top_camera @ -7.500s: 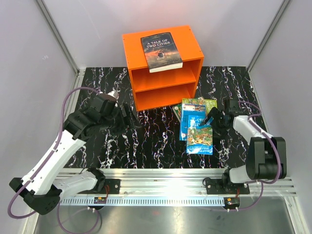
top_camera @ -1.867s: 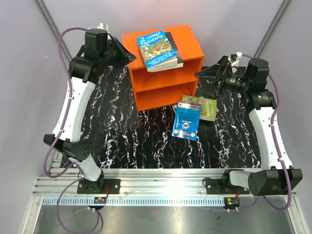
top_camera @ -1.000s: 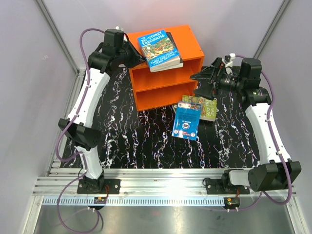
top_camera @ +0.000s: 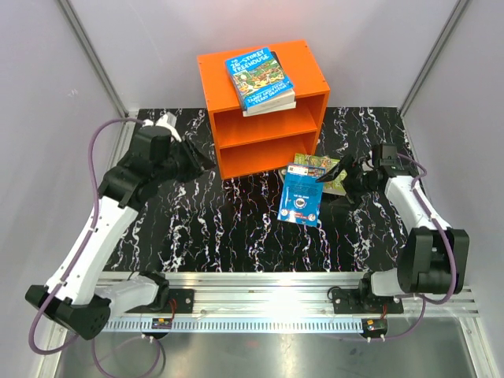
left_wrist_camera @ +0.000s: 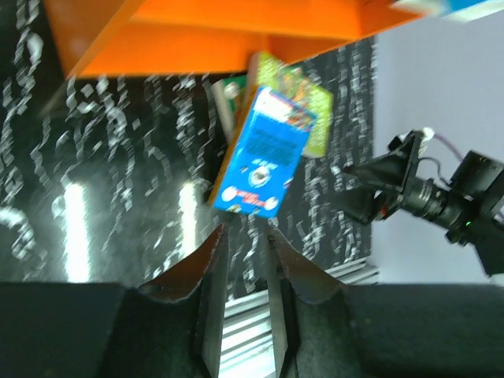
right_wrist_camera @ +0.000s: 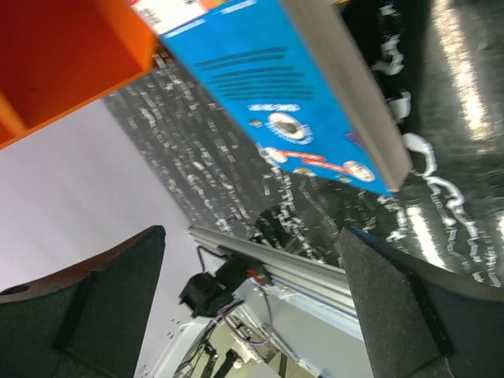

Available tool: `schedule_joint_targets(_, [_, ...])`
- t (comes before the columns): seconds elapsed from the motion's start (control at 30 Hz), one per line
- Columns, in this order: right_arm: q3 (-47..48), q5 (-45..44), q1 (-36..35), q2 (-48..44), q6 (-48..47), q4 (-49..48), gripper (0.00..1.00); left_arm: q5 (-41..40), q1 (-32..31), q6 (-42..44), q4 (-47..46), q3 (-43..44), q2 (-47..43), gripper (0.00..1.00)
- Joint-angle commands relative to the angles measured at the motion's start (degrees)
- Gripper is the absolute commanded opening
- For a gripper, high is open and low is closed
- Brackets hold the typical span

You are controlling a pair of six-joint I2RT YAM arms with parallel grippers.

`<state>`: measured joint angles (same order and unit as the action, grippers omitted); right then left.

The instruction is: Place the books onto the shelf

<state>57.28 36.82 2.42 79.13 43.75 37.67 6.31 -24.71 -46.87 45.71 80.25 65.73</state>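
Note:
The orange shelf (top_camera: 264,118) stands at the back of the table. On its top lies a blue Treehouse book (top_camera: 258,76), stacked on a second book whose white page edge (top_camera: 272,106) shows. On the table in front, a blue book (top_camera: 302,197) lies partly over a green one (top_camera: 329,170). My left gripper (top_camera: 206,160) hovers left of the shelf front, its jaws a narrow gap apart and empty (left_wrist_camera: 246,232). My right gripper (top_camera: 329,190) hovers beside the blue book's right edge, open wide (right_wrist_camera: 252,236) with nothing between its fingers.
The black marbled tabletop (top_camera: 228,228) ends in side walls and a metal rail (top_camera: 268,295) along the near edge. In the left wrist view the shelf (left_wrist_camera: 236,31), blue book (left_wrist_camera: 264,153) and right arm (left_wrist_camera: 425,193) all show.
My left arm has drawn back from the shelf top and come to hover left of the shelf, its jaws parting slightly. The right arm has come to hover over the table beside the blue book.

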Motion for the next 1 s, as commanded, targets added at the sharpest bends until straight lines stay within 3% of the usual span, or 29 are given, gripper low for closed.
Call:
schedule_joint_targets(0.0, [-0.7,-5.3,-0.1,1.6,-5.1,-3.5,1.00,-1.0,0.2,1.3,0.8,-5.7,-4.4,0.27])
schedule_joint_targets(0.27, [-2.2,-11.1,0.0,15.2,-9.5,-10.2,1.00,-1.9,0.0,0.8,5.6,-10.9,-12.3,0.29])
schedule_joint_targets(0.33, [-2.7,-10.5,0.0,17.8,-9.4,-13.4,1.00,-2.5,-0.1,1.1,7.5,-11.0,-13.8,0.36])
schedule_joint_targets(0.43, [-3.1,-8.7,0.0,20.8,-8.3,-18.0,1.00,-4.0,0.0,1.1,9.7,-11.3,-15.8,0.57])
schedule_joint_targets(0.53, [-3.4,-6.7,0.0,23.1,-7.3,-22.2,1.00,-4.9,-0.1,0.6,11.5,-12.3,-17.1,0.66])
schedule_joint_targets(0.87, [-6.2,-2.0,-0.5,27.7,-2.5,-36.5,1.00,-6.0,-0.1,-0.9,13.7,-14.1,-18.6,0.68])
schedule_joint_targets(0.97, [-6.9,-1.2,-2.0,28.6,-1.0,-40.8,0.92,-6.1,-0.1,-0.9,13.8,-14.2,-17.7,0.68])
